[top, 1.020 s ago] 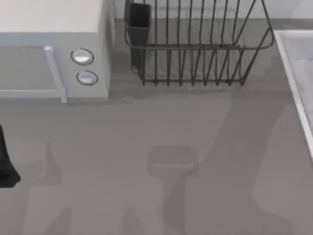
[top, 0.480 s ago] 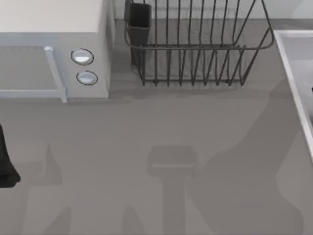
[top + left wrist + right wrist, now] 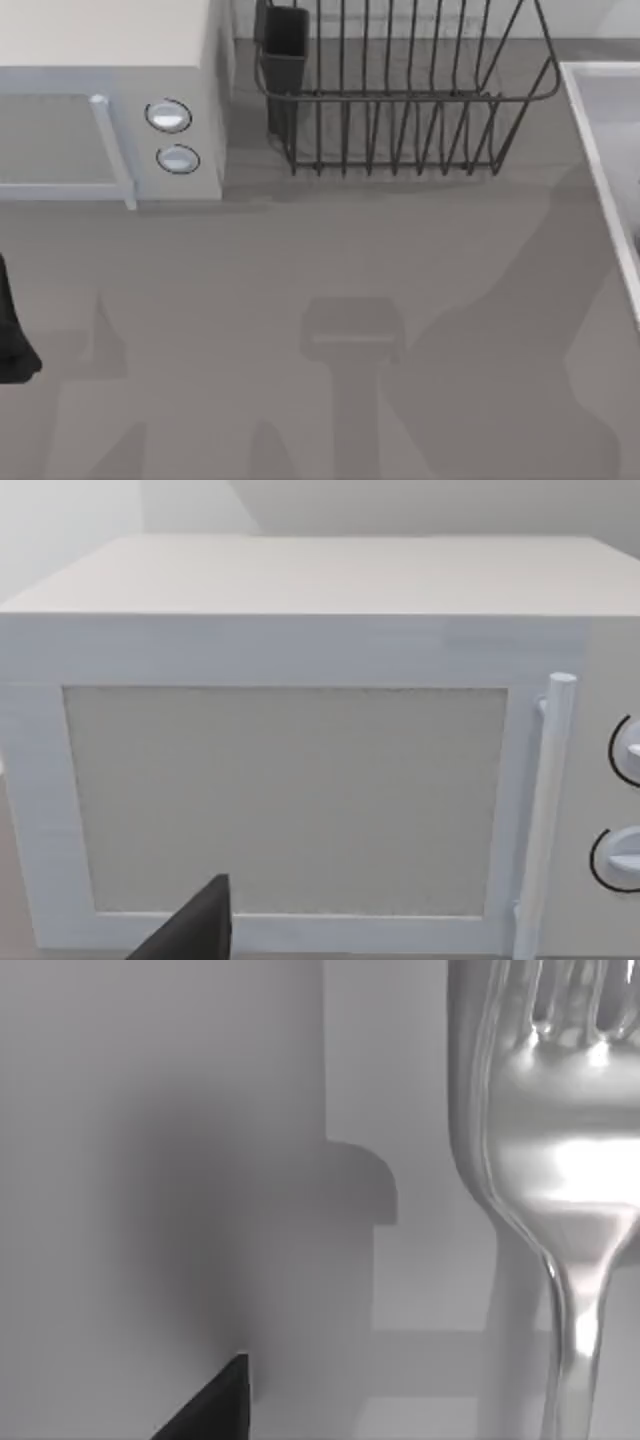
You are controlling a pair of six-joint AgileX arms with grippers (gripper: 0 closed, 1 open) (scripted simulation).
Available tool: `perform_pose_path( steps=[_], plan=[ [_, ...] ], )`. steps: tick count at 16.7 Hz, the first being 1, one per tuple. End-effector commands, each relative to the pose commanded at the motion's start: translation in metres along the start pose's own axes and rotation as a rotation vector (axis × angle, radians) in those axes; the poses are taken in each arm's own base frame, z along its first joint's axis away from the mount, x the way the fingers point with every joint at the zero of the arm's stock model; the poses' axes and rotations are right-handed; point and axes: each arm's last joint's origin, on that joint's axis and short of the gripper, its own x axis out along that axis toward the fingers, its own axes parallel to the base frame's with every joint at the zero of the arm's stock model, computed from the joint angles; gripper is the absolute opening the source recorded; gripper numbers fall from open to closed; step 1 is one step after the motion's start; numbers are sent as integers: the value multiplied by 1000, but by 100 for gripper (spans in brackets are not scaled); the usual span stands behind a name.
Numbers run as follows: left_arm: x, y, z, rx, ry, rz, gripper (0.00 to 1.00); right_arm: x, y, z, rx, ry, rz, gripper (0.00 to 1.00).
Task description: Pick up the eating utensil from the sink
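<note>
Fork (image 3: 560, 1160) close over sink (image 3: 600, 110) floor: light, rigid, slippery steel; best pinched across slim handle. State of both grippers impossible to tell; left arm parked by microwave (image 3: 300, 740)

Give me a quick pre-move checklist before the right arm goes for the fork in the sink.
1. Fork in sight of the right wrist camera: ok, tines and neck show close up against the pale sink floor.
2. Right gripper centred on the fork: cannot tell, one dark fingertip shows off to the side.
3. Right fingers open enough: cannot tell.
4. Fork free of clutter: ok, nothing else lies around it.
5. Left arm out of the way: ok, parked at the table's left edge, facing the microwave.
6. Dish rack away from the sink: ok.
</note>
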Motion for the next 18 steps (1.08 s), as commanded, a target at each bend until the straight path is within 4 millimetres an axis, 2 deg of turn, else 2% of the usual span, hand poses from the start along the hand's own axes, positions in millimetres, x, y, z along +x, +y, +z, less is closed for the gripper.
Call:
perform_pose_path(
  steps=[8,16,17,18],
  plan=[
    [0,0,0,0,0,0,100,0,0,0,0,0,0,2],
    [0,0,0,0,0,0,100,0,0,0,0,0,0,0],
    [0,0,0,0,0,0,100,-23,1,5,5,-45,0,0],
    [0,0,0,0,0,0,100,-24,1,5,5,-45,0,0]
  ],
)
